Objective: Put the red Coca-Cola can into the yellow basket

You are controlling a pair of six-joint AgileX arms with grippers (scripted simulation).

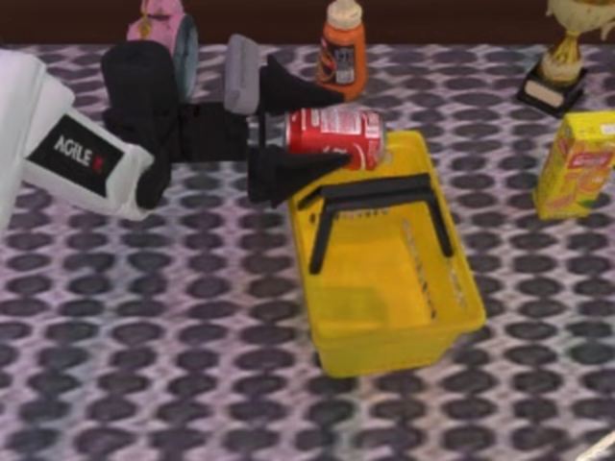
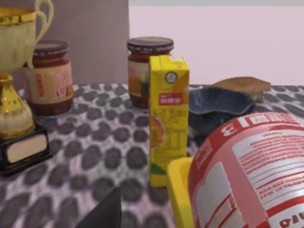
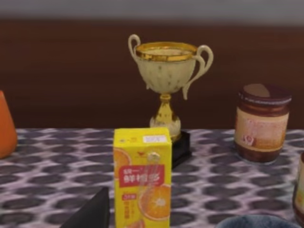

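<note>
**Can held over the basket's far rim**

The left gripper [image 1: 322,130] was clamped on the can [image 1: 336,136], which lay on its side in the fingers above the far-left corner of the basket [image 1: 461,288]. The basket stood near the table's middle, handle [image 1: 377,197] up. A juice carton [image 1: 574,163] stood to its right. The right arm was out of the top view; I could not tell its gripper's state.
</note>
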